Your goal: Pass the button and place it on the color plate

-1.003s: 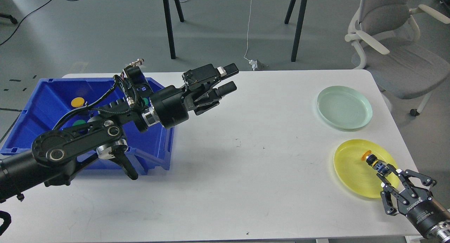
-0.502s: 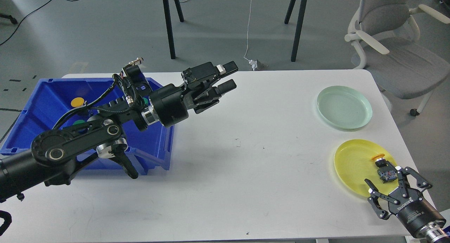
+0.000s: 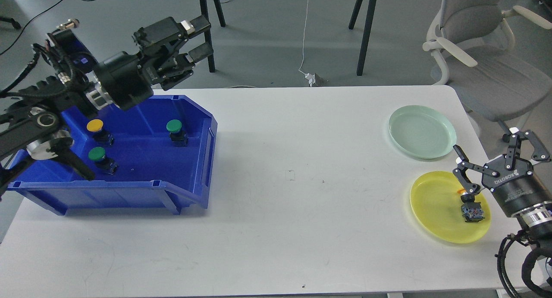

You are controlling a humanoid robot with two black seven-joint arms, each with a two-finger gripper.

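Observation:
An orange-capped button (image 3: 471,206) lies on its side on the yellow plate (image 3: 435,207) at the right front. My right gripper (image 3: 496,155) is open and empty, raised above the plate's right edge, apart from the button. My left gripper (image 3: 199,38) is open and empty, held high above the back right corner of the blue bin (image 3: 129,190). In the bin stand a yellow button (image 3: 95,126) and two green buttons (image 3: 174,127) (image 3: 98,154). A pale green plate (image 3: 422,132) lies empty behind the yellow one.
The white table (image 3: 280,203) runs between bin and plates. A grey office chair (image 3: 478,52) stands off the table's back right corner. Black stand legs (image 3: 207,30) and a white cable are on the floor behind.
My left arm swung up and to the left, away from the table's middle, uncovering the bin. My right gripper let go of the orange button on the yellow plate and moved up and back.

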